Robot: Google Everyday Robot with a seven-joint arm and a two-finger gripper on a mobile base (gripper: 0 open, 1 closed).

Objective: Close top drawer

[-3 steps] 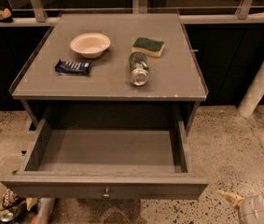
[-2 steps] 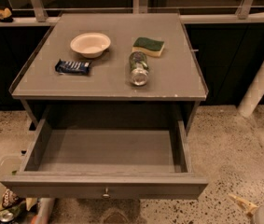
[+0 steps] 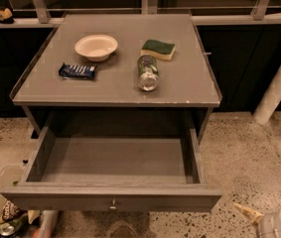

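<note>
We see the top drawer [image 3: 160,199] standing well out from under the counter [image 3: 189,86], at the front of the grey cabinet and nearest the camera. It is wide and shallow, spanning the cabinet's width. Its flat grey front panel carries one small round metal knob [image 3: 112,204] at the centre. We look straight down into it: the grey bottom shows from side wall to side wall, and the back part sits in shadow beneath the counter's edge.

On the counter we see a pale bowl [image 3: 96,47], a dark blue snack wrapper [image 3: 77,71] just in front of it, a green and silver can lying on its side, and a green-and-yellow sponge [image 3: 158,49] just behind the can.

The gripper [image 3: 259,219] sits at the lower right corner of the view, low over the speckled floor [image 3: 244,152]. It is to the right of the drawer's front corner and apart from it, touching nothing we can see. Only a pale tip and part of the grey body show, the tip pointing left toward the drawer. We cannot tell whether it is released or clenched.
</note>
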